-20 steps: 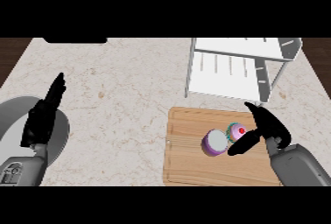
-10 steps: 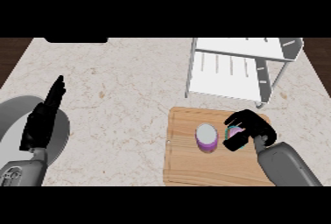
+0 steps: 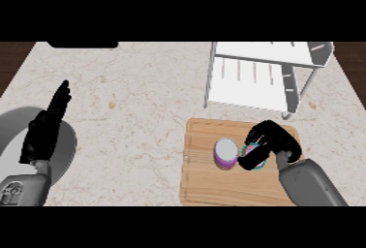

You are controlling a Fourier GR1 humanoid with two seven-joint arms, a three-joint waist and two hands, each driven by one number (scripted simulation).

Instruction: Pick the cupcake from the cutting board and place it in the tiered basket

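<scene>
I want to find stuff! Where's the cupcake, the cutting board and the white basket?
cupcake (image 3: pixel 255 157): head view, teal edge showing under the right hand's fingers.
cutting board (image 3: pixel 214 186): head view, bare wood near its lower left.
tiered basket (image 3: pixel 250 82): head view, white slatted shelf.

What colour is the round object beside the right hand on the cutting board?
Purple with a pale whitish top, as the head view shows.

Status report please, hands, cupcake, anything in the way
Right hand curled on cupcake, on cutting board. Left hand open, resting at left. Purple cup beside cupcake. Tiered basket beyond.
</scene>
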